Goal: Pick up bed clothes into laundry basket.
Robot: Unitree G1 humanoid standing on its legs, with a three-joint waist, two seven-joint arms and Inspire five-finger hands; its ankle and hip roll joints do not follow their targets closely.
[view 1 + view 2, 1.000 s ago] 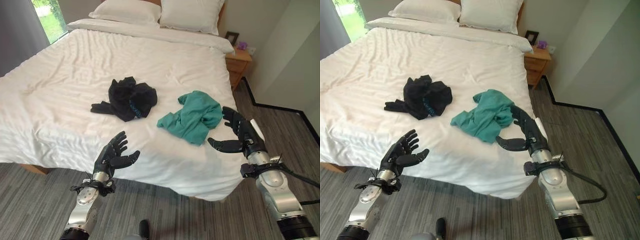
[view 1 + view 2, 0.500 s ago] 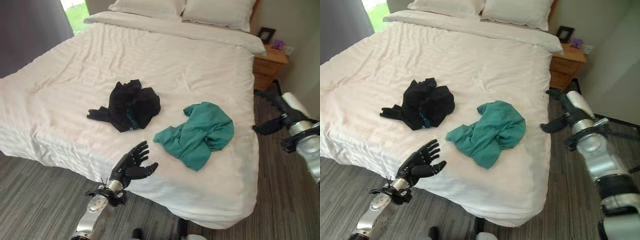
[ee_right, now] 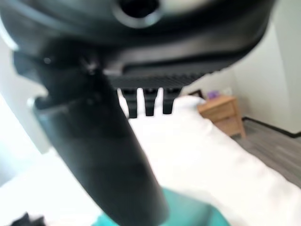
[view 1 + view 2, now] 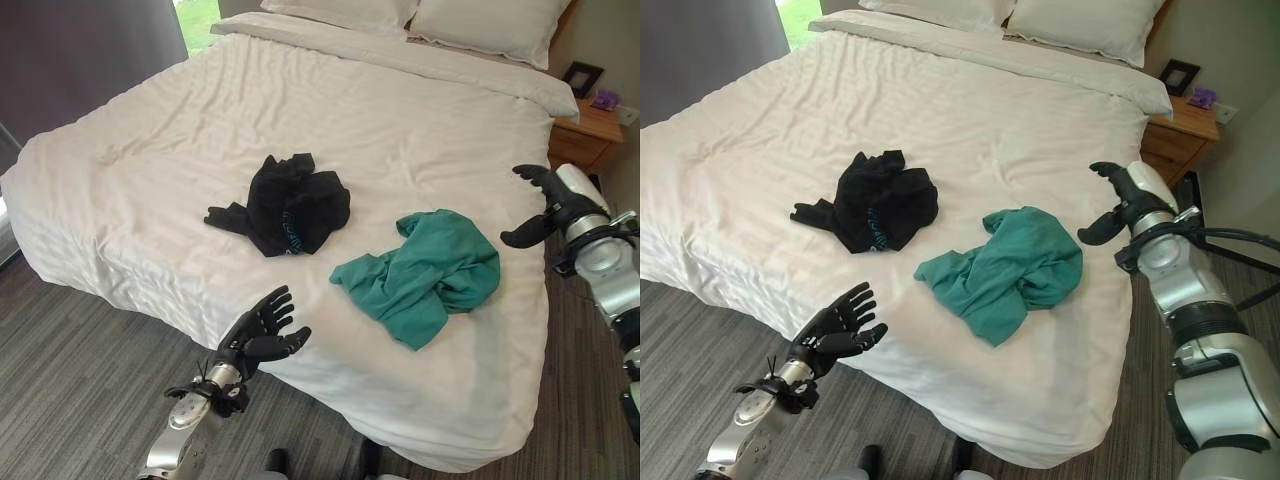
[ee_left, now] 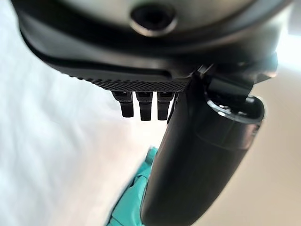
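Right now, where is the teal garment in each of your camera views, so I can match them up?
Left eye view: teal garment crumpled on the white bed, right of centre, beside the black garment.
Right eye view: teal garment, nearer the picture's middle.
Left wrist view: a teal patch past the left hand.
Right wrist view: a teal strip past the right hand.
Shared landmark: the white bed.

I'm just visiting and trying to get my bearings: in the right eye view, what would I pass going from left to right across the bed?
Left hand → black garment → teal garment → right hand → wooden nightstand.
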